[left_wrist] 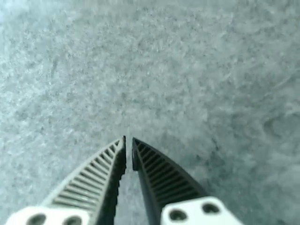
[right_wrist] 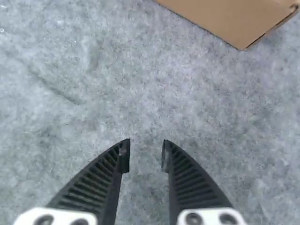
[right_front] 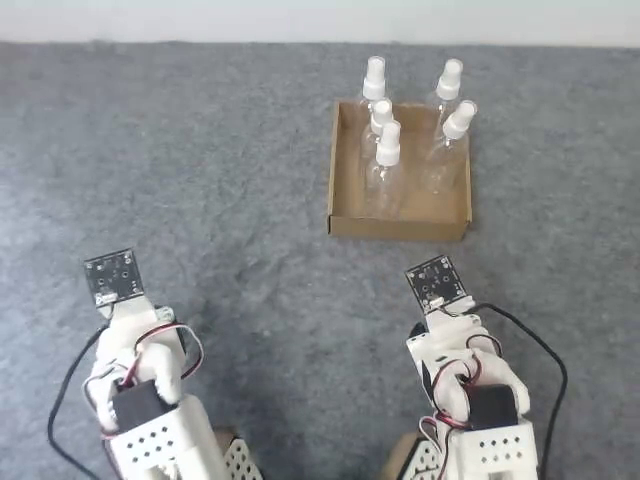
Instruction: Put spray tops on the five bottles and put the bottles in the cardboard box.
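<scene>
Bottles: 5 are seen upright in the cardboard box, each fitted with a spray top, so the task is judged complete. Both arms are parked low over the desk, well apart from the box, presumably to keep it unobstructed. Left tool is closed to a sliver, nothing gripped. Right tool is held slightly apart, nothing gripped.

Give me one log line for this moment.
bottles: five, spray tops on, in box | left gripper: shut, empty | right gripper: slightly open, empty
</scene>
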